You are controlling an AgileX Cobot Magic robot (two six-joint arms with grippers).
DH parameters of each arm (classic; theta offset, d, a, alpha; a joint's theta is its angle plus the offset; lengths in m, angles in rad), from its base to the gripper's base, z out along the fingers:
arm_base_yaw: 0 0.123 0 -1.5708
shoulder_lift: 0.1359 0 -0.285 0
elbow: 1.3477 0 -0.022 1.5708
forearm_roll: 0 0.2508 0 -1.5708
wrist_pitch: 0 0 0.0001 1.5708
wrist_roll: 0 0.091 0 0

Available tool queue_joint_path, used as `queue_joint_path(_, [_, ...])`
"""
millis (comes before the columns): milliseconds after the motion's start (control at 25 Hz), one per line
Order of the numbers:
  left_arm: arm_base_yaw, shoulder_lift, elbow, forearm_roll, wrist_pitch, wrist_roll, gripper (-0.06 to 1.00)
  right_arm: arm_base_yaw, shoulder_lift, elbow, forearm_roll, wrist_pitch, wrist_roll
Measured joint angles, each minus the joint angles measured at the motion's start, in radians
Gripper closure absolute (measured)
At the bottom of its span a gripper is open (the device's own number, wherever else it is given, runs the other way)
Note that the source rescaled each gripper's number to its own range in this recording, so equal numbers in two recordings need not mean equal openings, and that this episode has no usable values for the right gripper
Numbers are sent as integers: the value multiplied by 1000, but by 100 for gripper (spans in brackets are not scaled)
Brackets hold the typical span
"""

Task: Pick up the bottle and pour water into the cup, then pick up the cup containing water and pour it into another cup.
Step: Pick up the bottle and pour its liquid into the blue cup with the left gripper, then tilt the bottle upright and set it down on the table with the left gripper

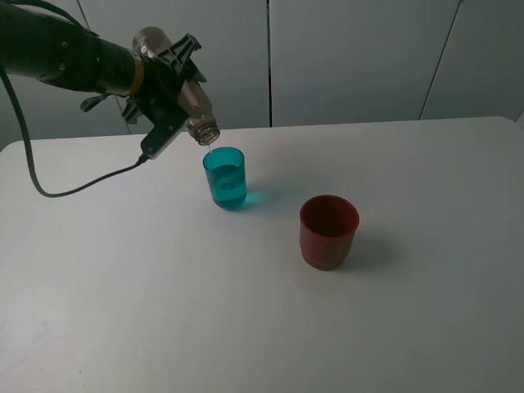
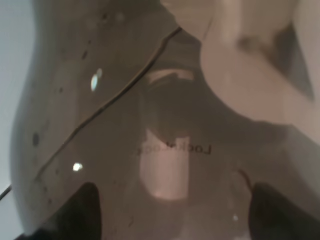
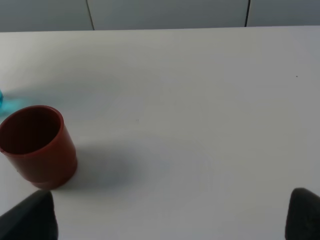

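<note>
Bottle (image 1: 193, 101) is up off the table (image 1: 409, 327), tipped steeply neck-down, mouth just above the rim of the teal cup (image 1: 225, 178). A thin stream of water (image 1: 210, 151) drops from mouth into cup. The cup stands upright w/ water in it, toward the rear left of the table. Left gripper (image 1: 168, 90) is clamped on the bottle body, approx mid-length; in the left wrist view the bottle (image 2: 125, 125) fills nearly everything, dark fingertips (image 2: 82, 210) at either side of it. Red cup (image 1: 328, 231) is upright, to the right of and nearer than the teal one, apart from it. Right gripper (image 3: 167, 215) has jaws spread wide, nothing btw them, well above bare table beside the red cup (image 3: 37, 145).
</note>
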Motion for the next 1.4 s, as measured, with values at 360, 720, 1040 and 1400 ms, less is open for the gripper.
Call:
queue_joint_path(360, [-6,0,0,4,1,32,92,0,0,0,0,0,0])
queue_joint_path(720, [-8,0,0,8,1,45,92,0,0,0,0,0,0])
queue_joint_path(1040, [-8,0,0,-123,-27,-221,92,0,0,0,0,0,0])
queue_joint_path(1400, [43,-2,41,-890,-170,-473,92,0,0,0,0,0,0])
